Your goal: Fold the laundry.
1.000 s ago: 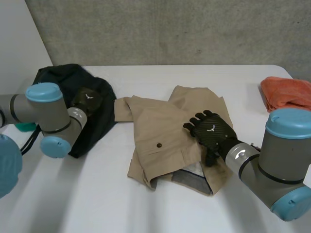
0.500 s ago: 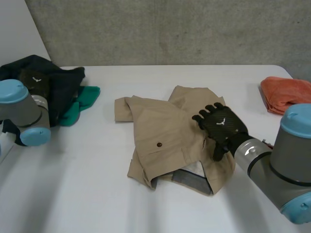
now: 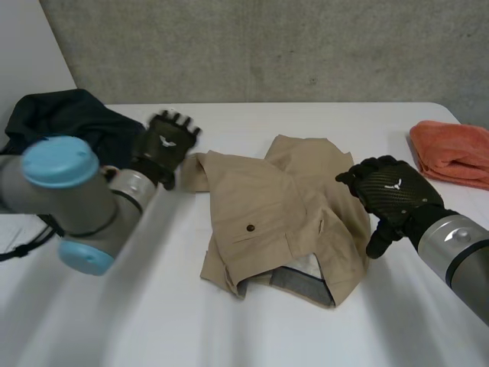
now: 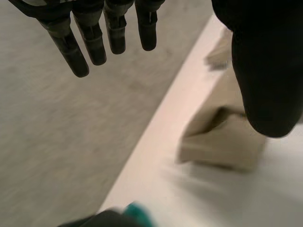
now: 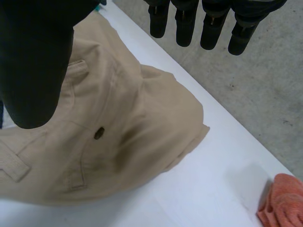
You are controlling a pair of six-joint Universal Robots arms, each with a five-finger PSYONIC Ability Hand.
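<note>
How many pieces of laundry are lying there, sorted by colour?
Tan: 1, the tan garment in the middle.
Dark: 1, the dark garment.
Orange: 1, the orange cloth.
Green: 1, the green cloth, a bit of it peeking out beside the dark one.
Total: 4.

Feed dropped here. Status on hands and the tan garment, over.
Left hand open, right hand open, nothing held. Tan garment crumpled mid-table. Dark clothes and orange cloth lie off to the sides.
</note>
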